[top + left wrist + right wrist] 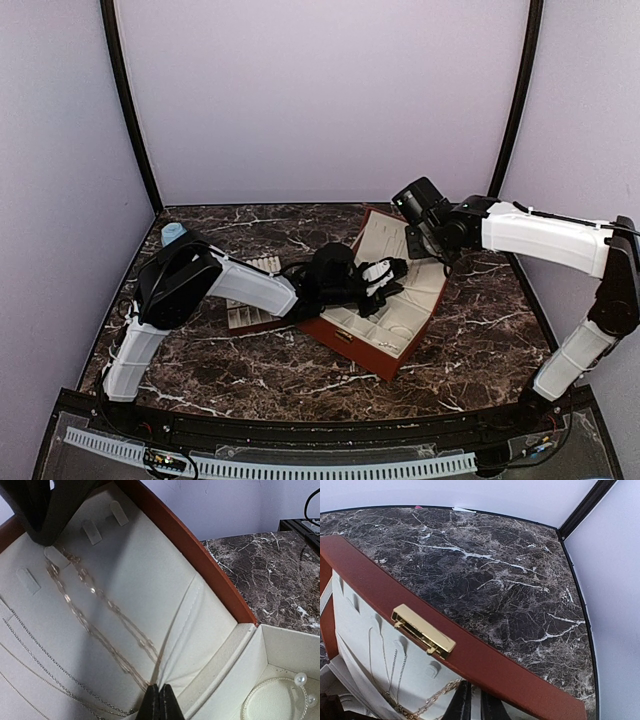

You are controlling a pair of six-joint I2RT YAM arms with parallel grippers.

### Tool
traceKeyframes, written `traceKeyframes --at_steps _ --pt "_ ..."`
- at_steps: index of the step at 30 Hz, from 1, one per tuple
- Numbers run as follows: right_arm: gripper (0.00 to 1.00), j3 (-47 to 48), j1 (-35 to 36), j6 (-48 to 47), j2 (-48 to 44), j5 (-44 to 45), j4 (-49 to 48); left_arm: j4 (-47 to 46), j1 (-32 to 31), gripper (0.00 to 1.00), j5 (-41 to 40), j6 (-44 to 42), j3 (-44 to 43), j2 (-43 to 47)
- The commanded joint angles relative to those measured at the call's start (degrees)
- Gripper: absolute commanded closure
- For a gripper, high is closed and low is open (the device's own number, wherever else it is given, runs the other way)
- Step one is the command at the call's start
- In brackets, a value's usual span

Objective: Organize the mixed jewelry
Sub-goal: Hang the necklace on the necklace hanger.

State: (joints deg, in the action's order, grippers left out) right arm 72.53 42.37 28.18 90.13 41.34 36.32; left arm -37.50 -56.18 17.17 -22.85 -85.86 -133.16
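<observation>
The left gripper [159,704] has its black tips pressed together at the foot of a gold link chain [100,615]; whether they pinch it I cannot tell. Fine silver chains [45,666] lie just beside it on the smooth cream lining [150,565]. The right gripper [476,706] stands barely parted at the red-brown lid [485,665], near its blocky brass clasp [422,631].

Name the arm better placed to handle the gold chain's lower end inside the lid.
Left, probably. The left gripper, jaws shut, sits right at the gold chain's lower end, low in the lid; the right gripper is up at the clasp edge.
</observation>
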Motion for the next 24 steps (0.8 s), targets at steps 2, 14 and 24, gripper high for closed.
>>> traceKeyframes --at_steps 2,14,24 --pt "0.88 0.9 -1.3 1.0 -0.1 3.3 -1.1 -4.5 -0.7 1.00 2.3 1.2 -1.6 2.9" --pt "0.87 0.6 -1.3 0.7 -2.5 0.5 -2.2 -4.7 -0.7 1.00 1.5 1.1 -1.4 2.8" --pt "0.73 -1.3 -1.3 -0.5 -10.6 -10.5 -5.0 -4.6 -0.7 1.00 -0.9 1.2 -0.9 1.6"
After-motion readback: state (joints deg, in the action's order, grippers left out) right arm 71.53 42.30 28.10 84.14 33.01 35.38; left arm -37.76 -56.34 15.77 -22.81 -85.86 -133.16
